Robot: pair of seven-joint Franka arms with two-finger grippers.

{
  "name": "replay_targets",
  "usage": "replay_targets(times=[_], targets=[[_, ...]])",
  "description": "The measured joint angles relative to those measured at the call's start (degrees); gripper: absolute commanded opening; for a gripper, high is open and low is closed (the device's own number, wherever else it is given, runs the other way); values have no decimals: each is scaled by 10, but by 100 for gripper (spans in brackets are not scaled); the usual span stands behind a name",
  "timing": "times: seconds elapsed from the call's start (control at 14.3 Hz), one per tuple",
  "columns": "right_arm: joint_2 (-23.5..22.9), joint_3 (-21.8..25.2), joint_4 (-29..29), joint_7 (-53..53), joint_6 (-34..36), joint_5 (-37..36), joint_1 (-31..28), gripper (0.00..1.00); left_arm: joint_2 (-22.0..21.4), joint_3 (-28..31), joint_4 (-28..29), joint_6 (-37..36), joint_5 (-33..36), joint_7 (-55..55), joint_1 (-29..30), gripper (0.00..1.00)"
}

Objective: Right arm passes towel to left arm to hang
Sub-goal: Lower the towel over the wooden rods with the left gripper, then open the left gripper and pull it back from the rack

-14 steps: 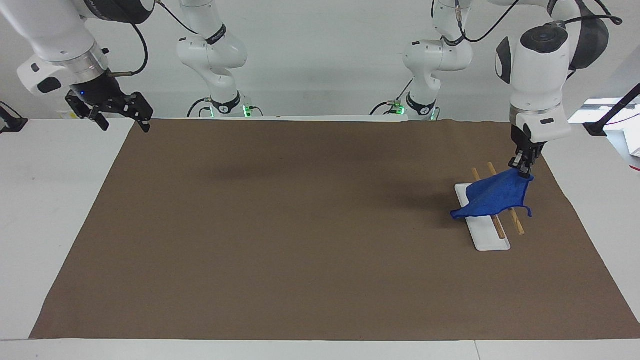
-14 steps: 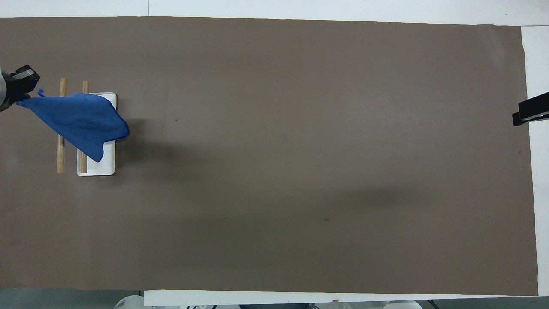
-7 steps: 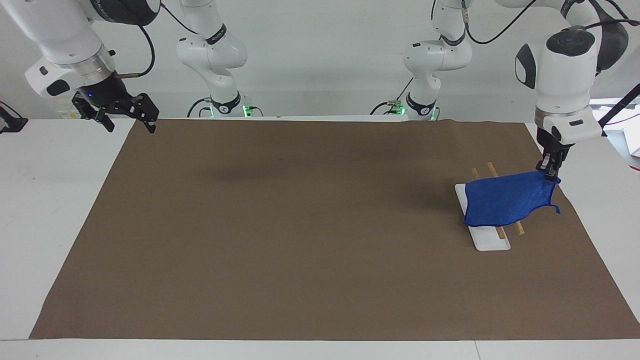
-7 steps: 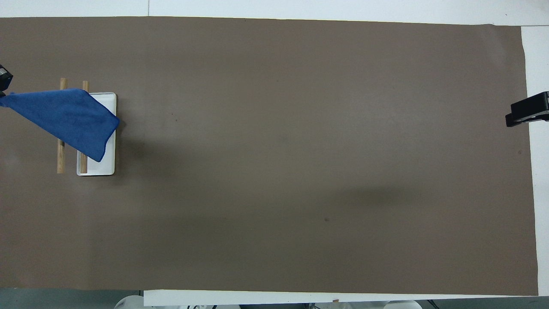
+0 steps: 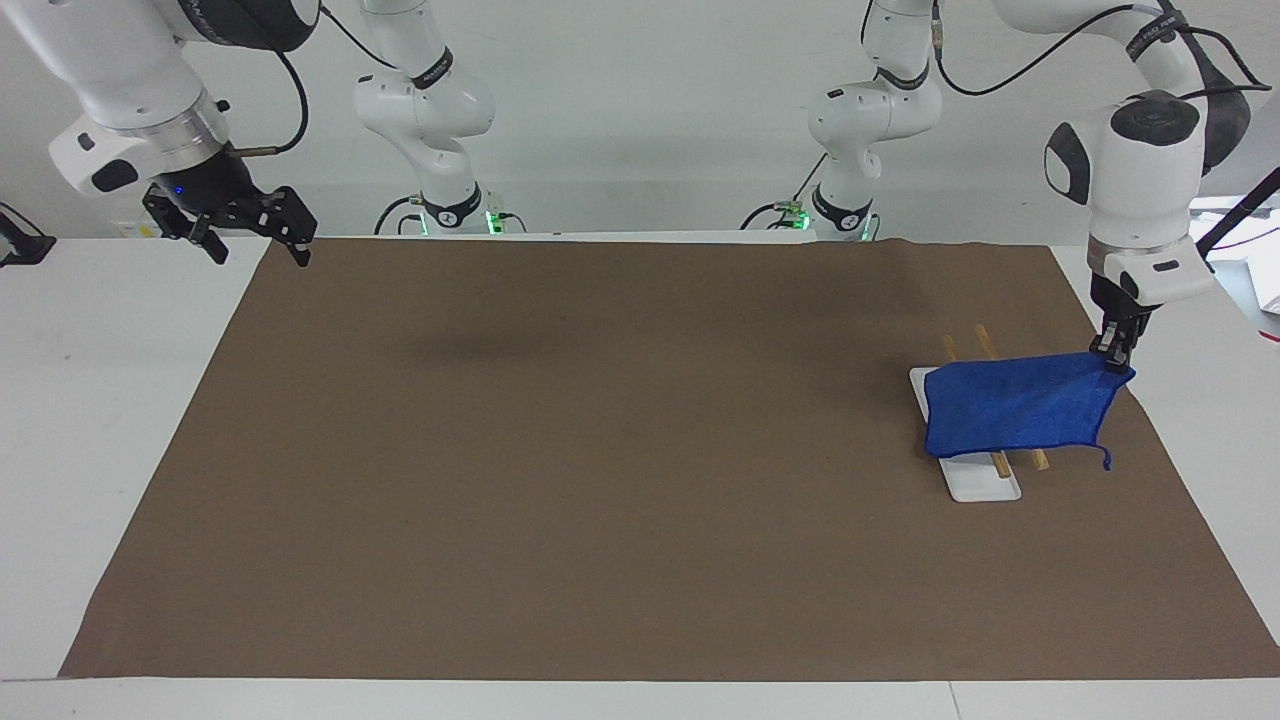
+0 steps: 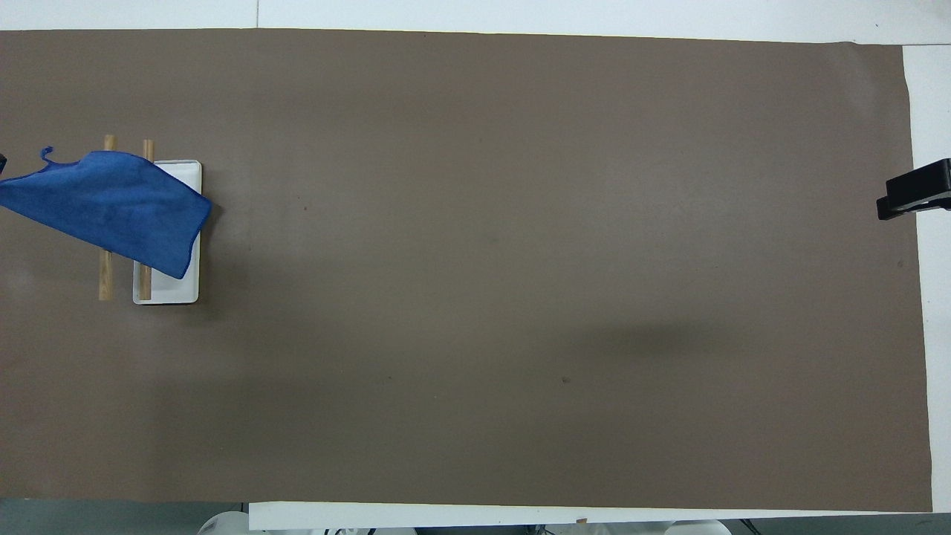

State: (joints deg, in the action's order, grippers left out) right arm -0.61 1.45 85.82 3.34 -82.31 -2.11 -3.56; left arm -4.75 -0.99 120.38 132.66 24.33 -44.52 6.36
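Readable text: none on any item in either view.
Arm collars (image 5: 433, 70): black bands carry pale lettering, too small to read.
Towel (image 5: 1015, 405): plain blue, unmarked.
White tray (image 5: 985, 485): unmarked.
Brown table cover (image 5: 600, 450): unmarked.
Numbers, labels, signs: none legible.
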Motion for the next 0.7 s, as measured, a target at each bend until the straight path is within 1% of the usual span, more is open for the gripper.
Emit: replay_targets(times=[0.14, 0.35, 0.49, 0.56, 0.63, 0.7], targets=[[0, 0, 0, 0, 0, 0, 0, 100, -1, 0, 25, 5, 0, 0, 2, 0], [-1, -1, 4, 1, -1, 0, 2, 100, -1, 0, 73, 46, 0, 0, 12, 0], [-1, -1, 7, 2, 1, 0, 2, 100, -1, 0, 92, 57, 0, 8, 15, 0], [-1, -1, 9, 2, 1, 0, 2, 100, -1, 0, 98, 59, 0, 14, 17, 2], [-1, -1, 9, 2, 1, 0, 2, 100, -1, 0, 104, 63, 0, 21, 20, 28], [-1, -1, 10, 2, 1, 0, 2, 100, 0, 0, 111, 71, 0, 29, 25, 78]])
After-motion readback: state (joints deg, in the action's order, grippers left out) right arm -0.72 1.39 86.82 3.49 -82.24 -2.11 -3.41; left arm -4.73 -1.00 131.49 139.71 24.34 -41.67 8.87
